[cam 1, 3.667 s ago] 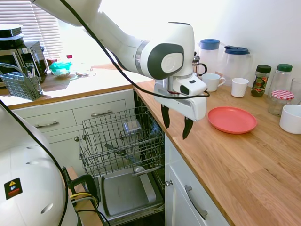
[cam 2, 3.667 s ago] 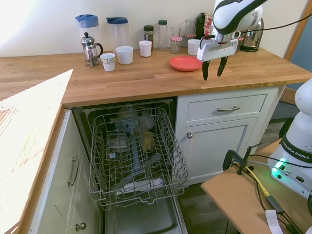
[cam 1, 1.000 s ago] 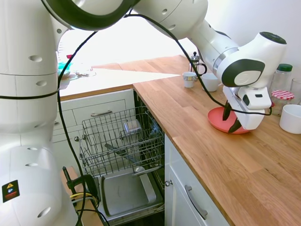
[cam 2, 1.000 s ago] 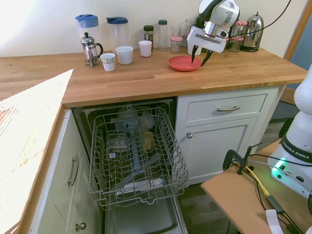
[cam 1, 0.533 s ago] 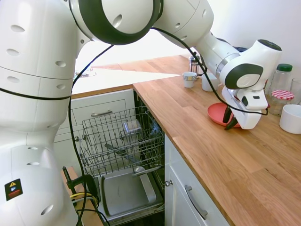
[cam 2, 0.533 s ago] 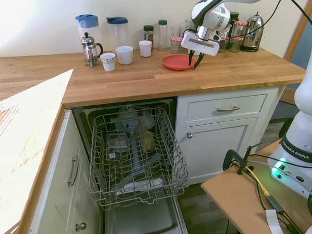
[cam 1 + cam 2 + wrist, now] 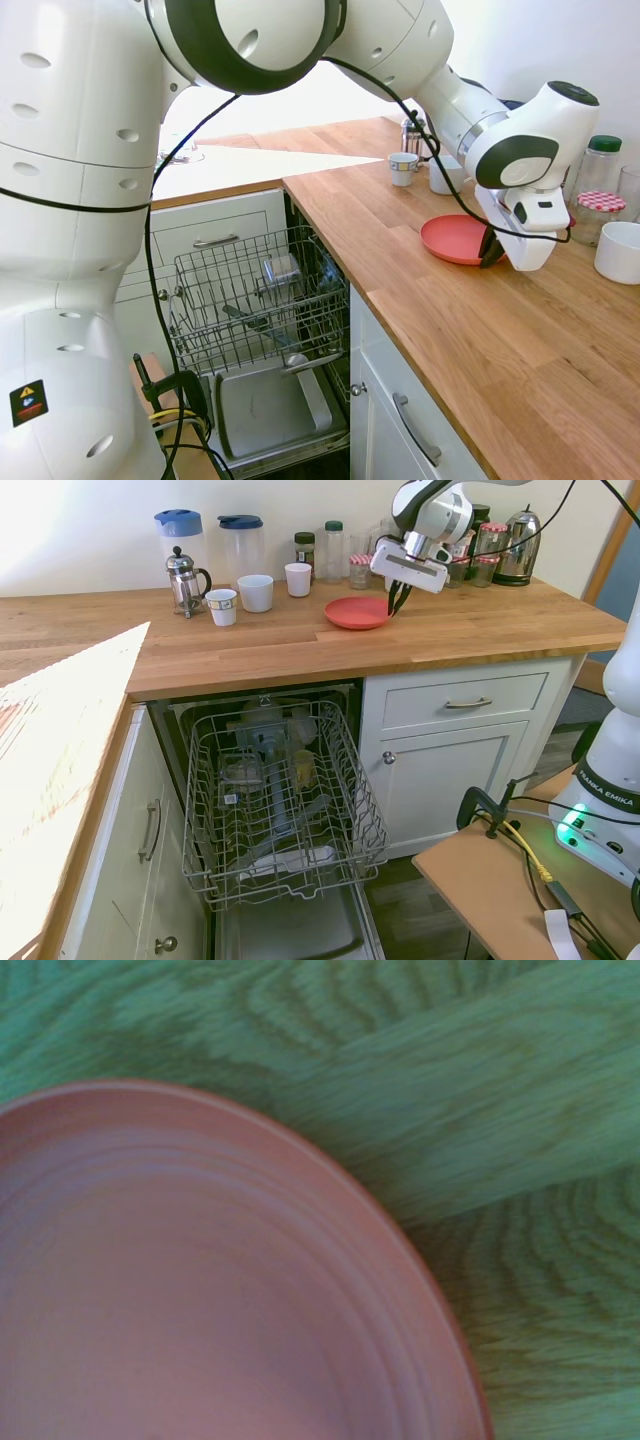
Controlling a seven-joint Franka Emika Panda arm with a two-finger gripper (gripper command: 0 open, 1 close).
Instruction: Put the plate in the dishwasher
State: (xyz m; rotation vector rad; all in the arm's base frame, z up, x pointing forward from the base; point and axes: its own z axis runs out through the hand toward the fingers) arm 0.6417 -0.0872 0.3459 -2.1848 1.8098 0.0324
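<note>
The coral-red plate [image 7: 452, 238] [image 7: 355, 612] lies on the wooden counter, right of the open dishwasher. My gripper [image 7: 491, 247] [image 7: 397, 598] is at the plate's far-right rim, its dark fingers close together on that rim. The wrist view is filled by the plate [image 7: 200, 1290] over wood grain. The dishwasher's grey wire rack [image 7: 258, 295] [image 7: 280, 800] is pulled out below the counter over the dropped door [image 7: 272, 405], and holds several items.
Behind the plate stand white mugs [image 7: 255, 592], a French press [image 7: 184, 580], two blue-lidded jugs [image 7: 240, 545] and jars [image 7: 598, 212]. A white bowl [image 7: 620, 252] sits right of the gripper, and a kettle [image 7: 517, 536] stands at the back.
The gripper moved across from above the counter edge to the plate's rim and its fingers closed. In the last half second the plate slid left, toward the dishwasher side.
</note>
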